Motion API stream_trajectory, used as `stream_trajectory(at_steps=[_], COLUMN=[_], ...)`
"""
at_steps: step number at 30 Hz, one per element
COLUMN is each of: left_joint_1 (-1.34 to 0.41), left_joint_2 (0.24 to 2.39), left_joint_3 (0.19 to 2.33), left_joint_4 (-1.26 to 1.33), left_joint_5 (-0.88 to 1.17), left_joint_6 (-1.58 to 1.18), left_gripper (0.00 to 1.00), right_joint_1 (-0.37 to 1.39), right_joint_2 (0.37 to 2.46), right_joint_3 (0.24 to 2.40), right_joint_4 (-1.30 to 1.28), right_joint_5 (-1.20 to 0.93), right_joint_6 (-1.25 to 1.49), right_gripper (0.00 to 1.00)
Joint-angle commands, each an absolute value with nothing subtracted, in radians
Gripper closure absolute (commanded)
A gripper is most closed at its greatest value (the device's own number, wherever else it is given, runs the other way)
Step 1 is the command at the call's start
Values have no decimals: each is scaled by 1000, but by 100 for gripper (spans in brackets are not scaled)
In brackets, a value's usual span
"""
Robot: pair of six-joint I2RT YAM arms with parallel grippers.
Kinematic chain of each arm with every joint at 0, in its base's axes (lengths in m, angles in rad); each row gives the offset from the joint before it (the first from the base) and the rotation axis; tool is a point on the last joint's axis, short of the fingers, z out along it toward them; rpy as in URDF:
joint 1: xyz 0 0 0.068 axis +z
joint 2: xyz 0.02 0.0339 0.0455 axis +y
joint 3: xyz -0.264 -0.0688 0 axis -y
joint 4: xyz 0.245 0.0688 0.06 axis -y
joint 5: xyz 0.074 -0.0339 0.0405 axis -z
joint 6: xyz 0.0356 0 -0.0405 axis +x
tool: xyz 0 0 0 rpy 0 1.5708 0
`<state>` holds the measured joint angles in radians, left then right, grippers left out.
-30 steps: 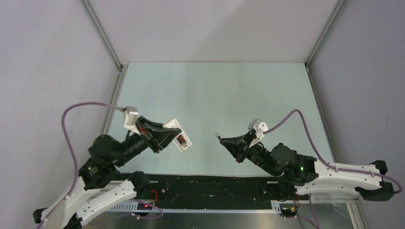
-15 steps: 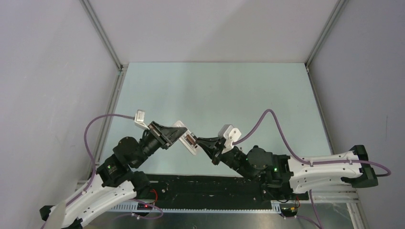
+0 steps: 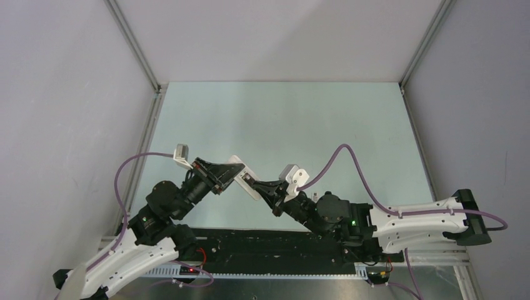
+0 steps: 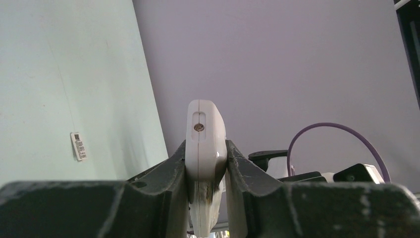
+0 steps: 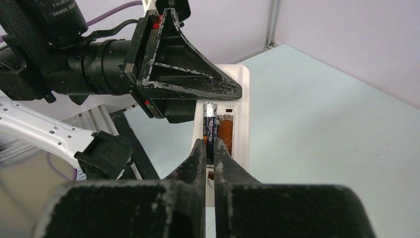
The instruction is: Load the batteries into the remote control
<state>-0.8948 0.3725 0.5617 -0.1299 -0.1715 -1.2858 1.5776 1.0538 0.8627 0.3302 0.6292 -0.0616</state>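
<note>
Step in hand: seating one battery (image 5: 210, 124) in the open back of the remote control (image 4: 204, 130), as far as these views let me judge.
Remote control: held up off the tabletop (image 5: 322, 124), with its open back turned toward the right arm.
Left end effector (image 4: 206, 163): closed narrow across the remote's thickness, its pads (image 4: 233, 158) on the front and back faces just past the bay (image 5: 227, 131).
Right end effector (image 5: 209, 148): pinched almost together on the battery, which sticks out beyond the tips.
Battery: lined up lengthwise with the near slot of the remote's bay. I cannot tell whether it is touching or just short.
Neighbouring slot: shows something brownish with a pale tip. It may be a second cell or a bare contact.
Doing it well: keep the cell parallel to the slot. Lead with the end that meets the spring, press it against that end, then tip the other end down.
Holding side: the left arm should stay rigid, so the push goes into the remote and does not swing it away.
Release: only once the cell sits below the remote's back face.
Risk: the short cell could pivot in the pinch or pop out sideways.
Loose piece (image 4: 78, 146): small, white and on the tabletop well apart from the remote. It is too small to identify.
</note>
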Motion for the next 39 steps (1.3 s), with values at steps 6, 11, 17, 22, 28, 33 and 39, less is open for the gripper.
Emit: stream_trajectory(at_steps=[6, 11, 17, 22, 28, 33, 39], left_joint_1=[-900, -899, -899, -899, -899, -898, -898], left_joint_2=[373, 374, 377, 375, 371, 373, 370], left_joint_3=[557, 555, 550, 546, 541, 540, 539], left_joint_4=[-66, -63, -57, -55, -56, -55, -56], left_joint_5=[-155, -150, -140, -140, -143, -144, -148], left_joint_6=[-1315, -1315, -1315, -1317, -1318, -1318, -1319], left_gripper=[100, 100, 100, 100, 100, 100, 100], right_joint_1=[1552, 1540, 1536, 1536, 1541, 1551, 1560], right_joint_2=[1081, 1094, 1104, 1111, 1120, 1140, 1159], right_joint_3=[911, 911, 911, 911, 911, 926, 935], right_joint_4=[361, 368, 374, 367, 358, 334, 316], right_joint_5=[648, 655, 672, 688, 697, 726, 751], right_joint_6=[-31, -36, -58, -76, -100, -130, -148], right_gripper=[100, 100, 100, 99, 98, 95, 94])
